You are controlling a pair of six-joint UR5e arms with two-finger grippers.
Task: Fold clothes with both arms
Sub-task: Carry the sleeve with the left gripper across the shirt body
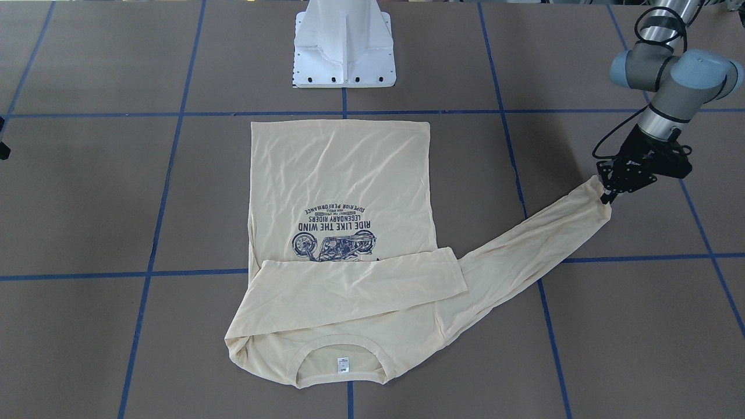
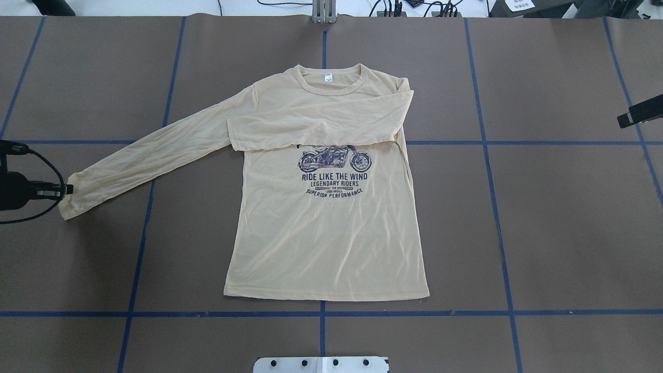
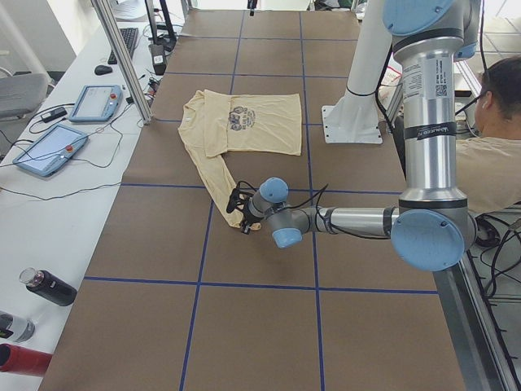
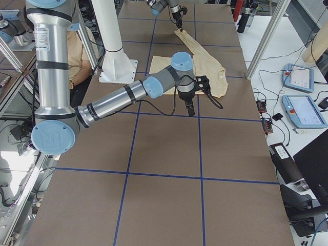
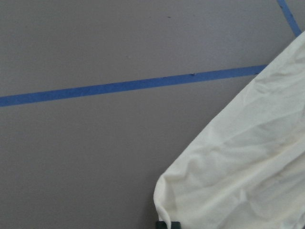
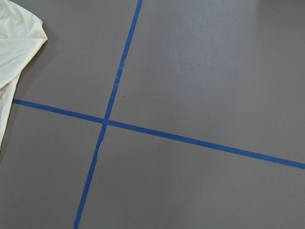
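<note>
The cream-yellow long-sleeved T-shirt (image 2: 326,233) lies flat, print up, neck towards the far edge in the overhead view. One sleeve (image 2: 316,127) is folded across the chest. The other sleeve (image 2: 155,155) stretches out to my left. My left gripper (image 2: 67,190) is at that sleeve's cuff (image 5: 238,181), low over the table and shut on the cuff's edge; it also shows in the front view (image 1: 606,195). My right gripper (image 4: 190,106) hangs over bare table beside the shirt's right edge, apart from it. Only a bit of it shows in the overhead view (image 2: 639,111), but it is open.
The white pedestal base (image 1: 344,46) stands at the robot's side of the brown table with its blue tape grid (image 6: 107,121). An operator (image 3: 505,155) sits behind the left arm. Tablets (image 3: 49,151) and bottles (image 3: 49,287) lie on a side bench.
</note>
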